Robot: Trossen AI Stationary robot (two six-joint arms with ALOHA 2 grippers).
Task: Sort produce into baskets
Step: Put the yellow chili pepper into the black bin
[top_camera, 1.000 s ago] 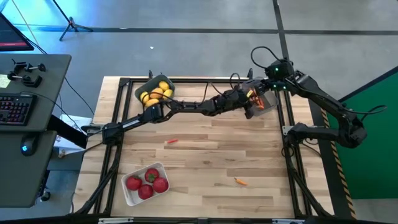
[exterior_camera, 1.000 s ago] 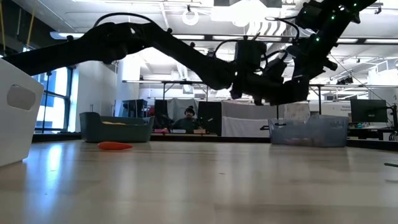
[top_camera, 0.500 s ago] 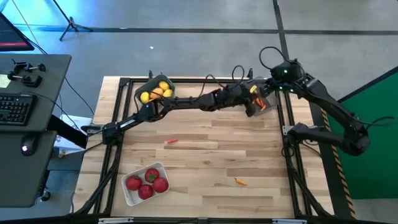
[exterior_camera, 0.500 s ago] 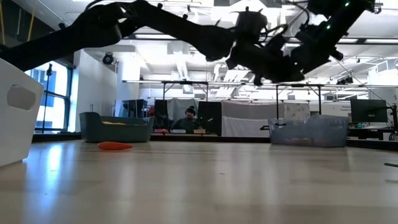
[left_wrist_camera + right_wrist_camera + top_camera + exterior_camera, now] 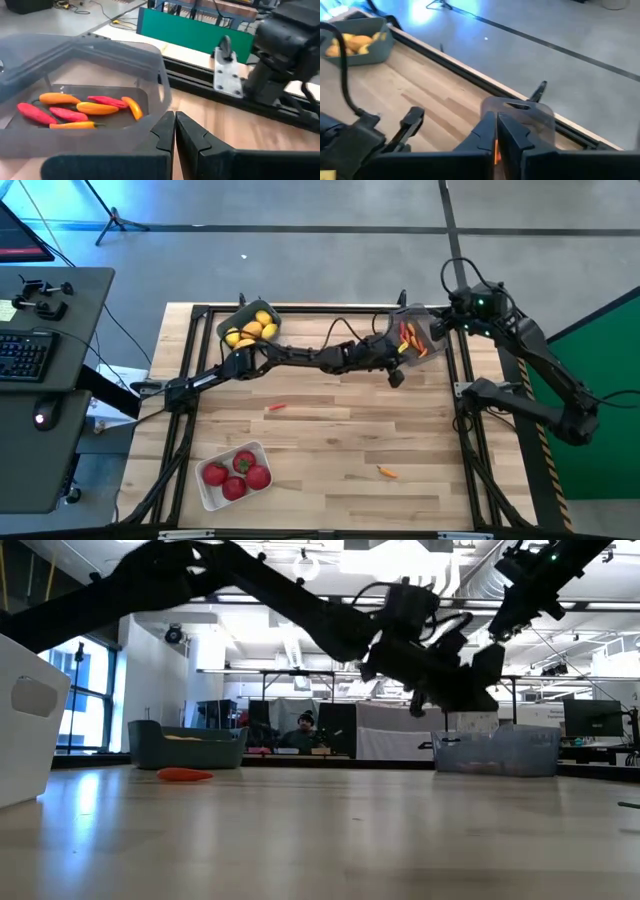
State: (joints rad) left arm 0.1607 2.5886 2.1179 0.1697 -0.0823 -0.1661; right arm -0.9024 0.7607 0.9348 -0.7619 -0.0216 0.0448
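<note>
The dark translucent bin (image 5: 412, 340) stands at the table's far right and holds several red and orange peppers (image 5: 82, 109). My left gripper (image 5: 394, 370) is shut and empty, just near-left of that bin and above the table (image 5: 174, 131). My right gripper (image 5: 450, 321) is shut and empty, raised by the bin's far right side (image 5: 496, 131). Two loose peppers lie on the table, one at mid-left (image 5: 275, 407) and one near the front (image 5: 386, 472). The blue-grey bin (image 5: 250, 328) holds lemons. The white bin (image 5: 235, 473) holds red fruits.
A dark metal frame (image 5: 455, 390) runs around the table's edges. The left arm (image 5: 290, 357) stretches across the table's far half. A desk with a keyboard (image 5: 25, 355) stands off the table's left. Bare wood lies between the two loose peppers.
My left gripper has drawn back from over the translucent bin toward the table's near edge. My right gripper has moved toward the table's right edge, away from the bin. The bins have stayed where they were.
</note>
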